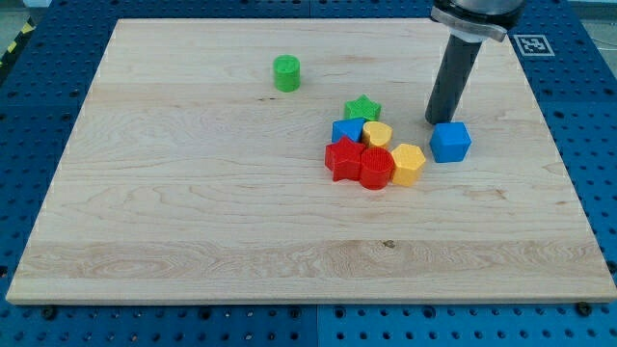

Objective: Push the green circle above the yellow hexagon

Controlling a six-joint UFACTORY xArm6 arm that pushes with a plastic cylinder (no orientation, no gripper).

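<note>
The green circle (286,73) stands alone toward the view's top, left of centre. The yellow hexagon (409,163) lies at the right end of a tight cluster near the board's middle. My tip (437,120) is at the view's right, just above the left part of a blue cube (450,142), close to it or touching. The tip is to the upper right of the yellow hexagon and far right of the green circle.
The cluster holds a green star (362,108), a blue block (346,132), a yellow heart (377,133), a red star (341,158) and a red cylinder (376,168). The wooden board (193,222) lies on a blue pegboard table.
</note>
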